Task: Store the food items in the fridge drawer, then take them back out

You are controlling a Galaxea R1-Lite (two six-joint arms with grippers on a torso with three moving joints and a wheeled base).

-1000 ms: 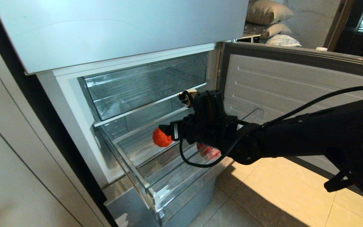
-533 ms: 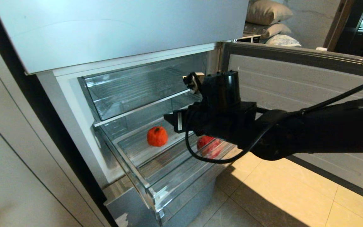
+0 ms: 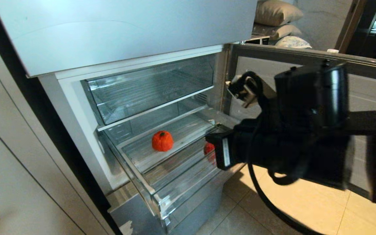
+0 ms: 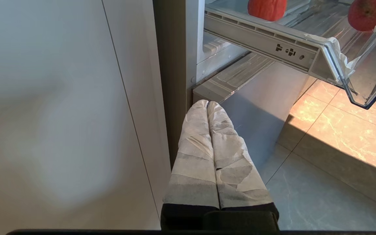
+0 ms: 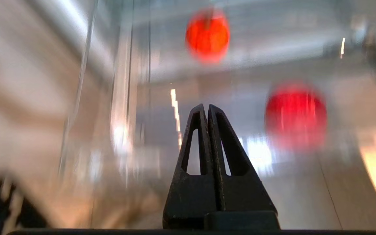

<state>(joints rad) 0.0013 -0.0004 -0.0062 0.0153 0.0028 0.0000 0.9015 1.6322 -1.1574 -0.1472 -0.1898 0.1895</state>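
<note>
The clear fridge drawer (image 3: 132, 174) stands pulled out. An orange-red round fruit (image 3: 162, 141) with a dark stem sits on its ribbed bottom toward the back left. A glossy red apple (image 3: 209, 148) lies nearer the right side, half hidden behind my right gripper (image 3: 212, 141). That gripper hangs at the drawer's front, shut and empty (image 5: 206, 106), with both fruits (image 5: 207, 34) (image 5: 295, 112) ahead of it. My left gripper (image 4: 207, 102) is shut, parked low by the fridge's left foot, below the drawer's corner (image 4: 354, 85).
An upper clear compartment (image 3: 148, 88) sits above the drawer. The fridge door (image 3: 305, 55) stands open to the right, behind my right arm. A pale cabinet (image 3: 11, 182) flanks the fridge on the left. Tiled floor (image 3: 292, 202) lies below.
My right gripper let go of the orange-red fruit, which now rests in the drawer. The gripper drew back out to the right toward the camera and closed empty.
</note>
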